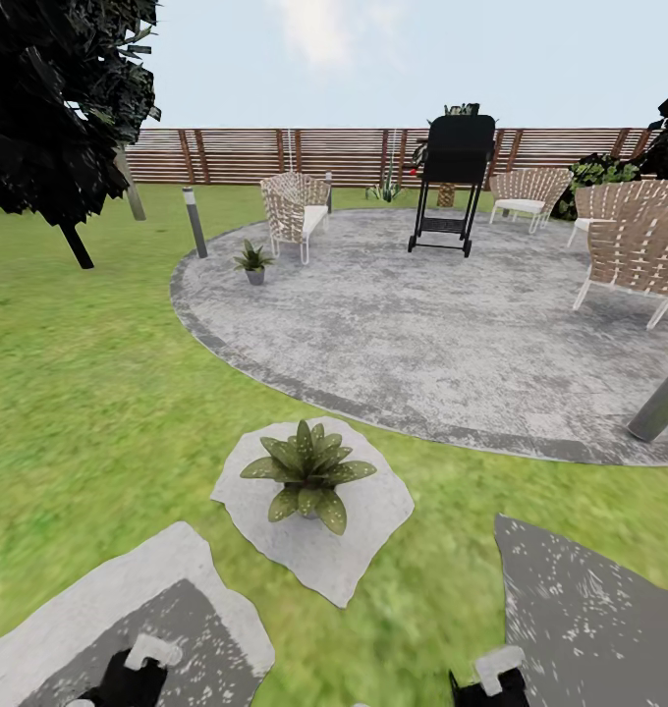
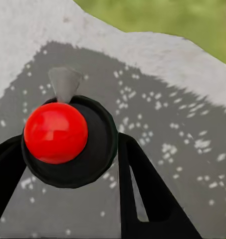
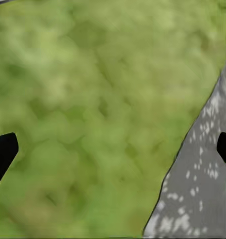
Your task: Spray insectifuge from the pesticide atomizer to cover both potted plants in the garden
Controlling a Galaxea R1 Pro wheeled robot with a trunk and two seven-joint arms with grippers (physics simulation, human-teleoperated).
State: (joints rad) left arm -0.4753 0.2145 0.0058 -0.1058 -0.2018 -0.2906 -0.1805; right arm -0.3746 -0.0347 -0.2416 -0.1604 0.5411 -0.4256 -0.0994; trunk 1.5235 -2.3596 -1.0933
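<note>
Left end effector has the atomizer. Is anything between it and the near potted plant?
Nothing visible. The left end effector grips the atomizer over a stepping stone; the near plant sits on the next stone, with only a strip of grass between them.

Black left gripper (image 2: 68,199), black right gripper (image 3: 113,149), seemingly pale grey wrist blocks

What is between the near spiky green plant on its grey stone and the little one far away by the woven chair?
In the head view, green lawn and the round grey patio's edge lie between the near potted plant and the far one; nothing stands there.
</note>
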